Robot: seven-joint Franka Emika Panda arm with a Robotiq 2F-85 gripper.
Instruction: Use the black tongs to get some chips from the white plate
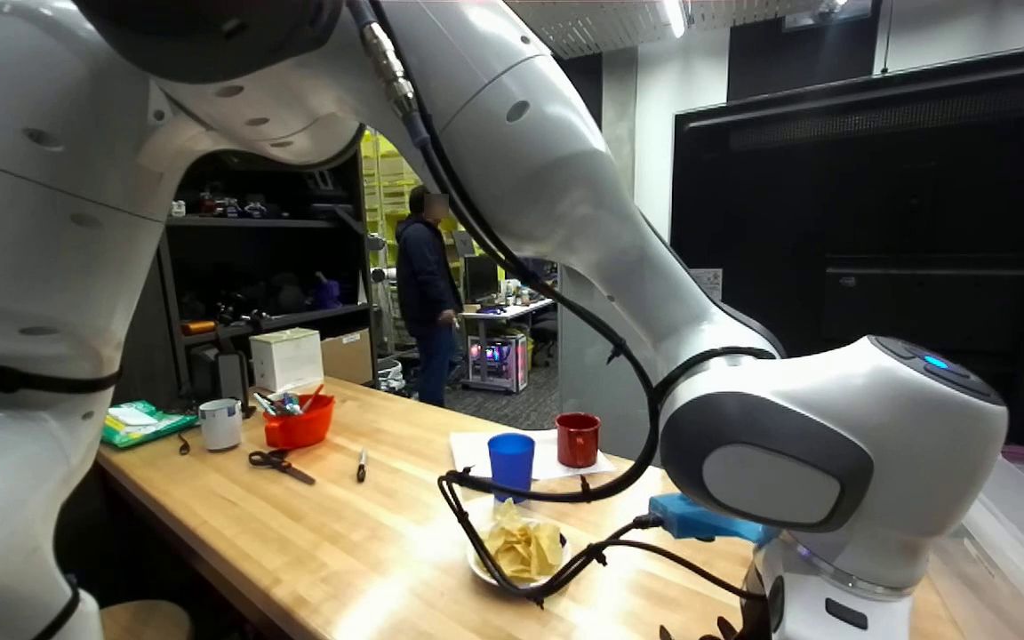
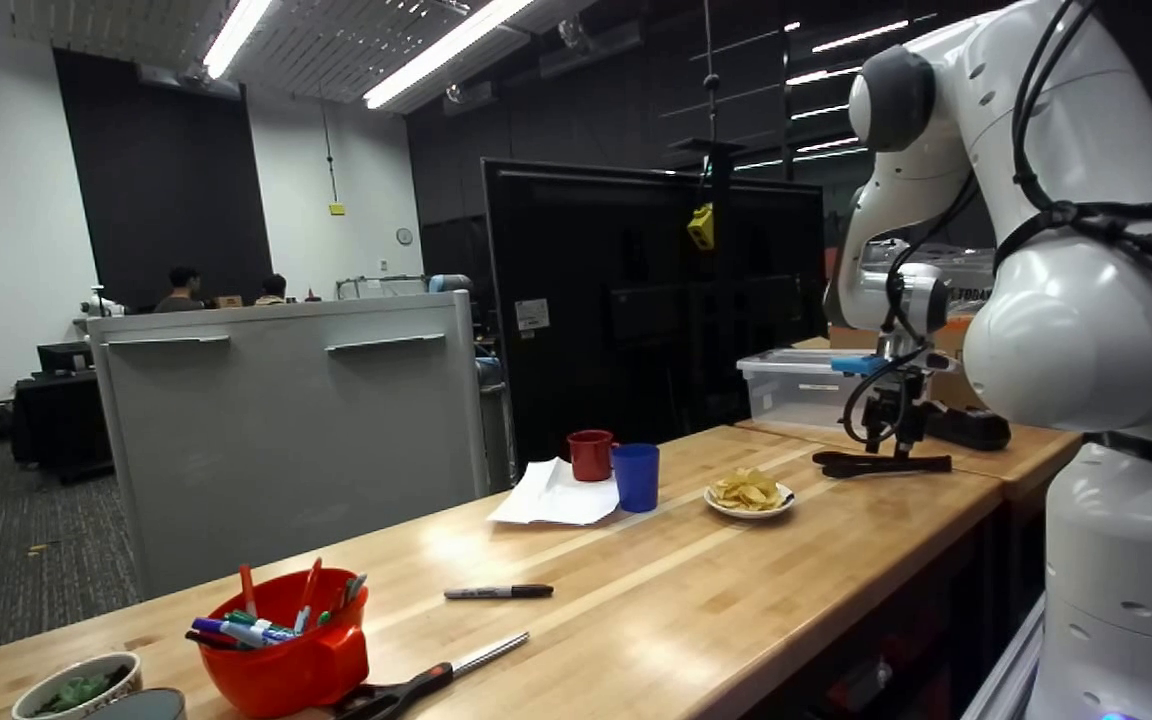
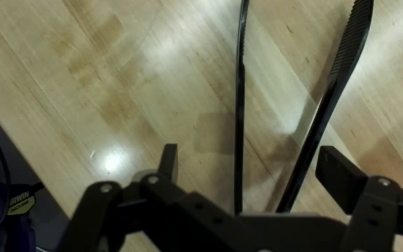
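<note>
- While it grips nothing, the tool stands spread wide around, or just above, the black tongs, to pinch both arms, I'd guess.
- Near those, on the same surface, a white plate gathers the chips.
- Farther off, a red cup on paper, perhaps set aside.

The desk, counted

One pair of black tongs, one white plate, one heap of chips. Three cups: blue cup, red cup, grey mug. One red tub, one pair of scissors, one marker, one potted plant, one green packet by the edge.
</note>
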